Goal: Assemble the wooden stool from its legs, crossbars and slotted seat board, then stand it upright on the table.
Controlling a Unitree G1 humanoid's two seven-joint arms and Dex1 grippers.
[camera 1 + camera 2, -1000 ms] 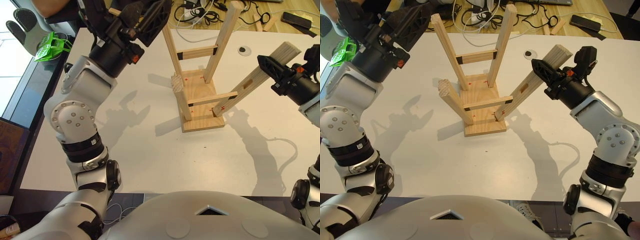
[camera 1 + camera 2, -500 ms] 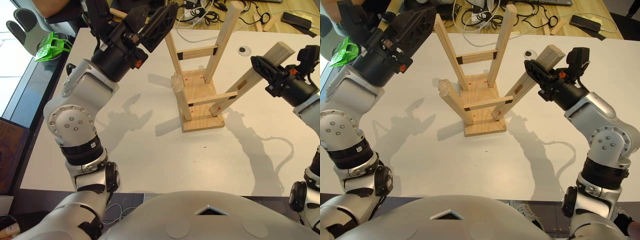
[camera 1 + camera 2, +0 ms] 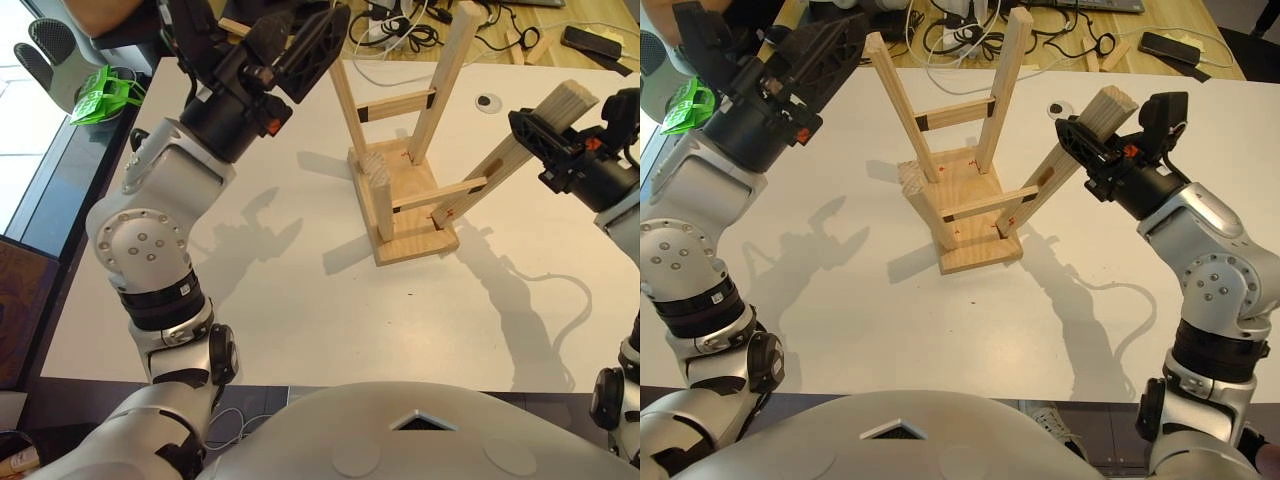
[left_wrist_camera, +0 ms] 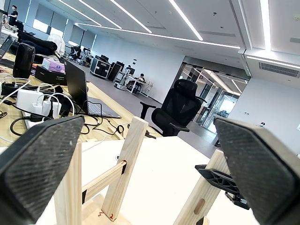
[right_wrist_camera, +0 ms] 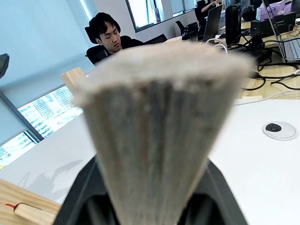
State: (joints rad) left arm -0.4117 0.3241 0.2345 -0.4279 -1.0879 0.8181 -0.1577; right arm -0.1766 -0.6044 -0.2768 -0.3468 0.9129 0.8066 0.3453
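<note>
The stool [image 3: 400, 102] stands upside down, seat board [image 3: 425, 240] flat on the surface [image 3: 300, 300]. Our right tool [image 3: 540, 135] grips the slanted leg [image 3: 500, 155]; we judge this is to seat it. The left tool [image 3: 300, 40] hangs open near the upright legs, free to brace.

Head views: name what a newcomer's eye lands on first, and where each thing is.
The upside-down stool rests on its seat board in the middle of the white table, legs pointing up. The right gripper clamps the tilted leg on the robot's right side. The left gripper hangs open near the top of the far left leg.
</note>
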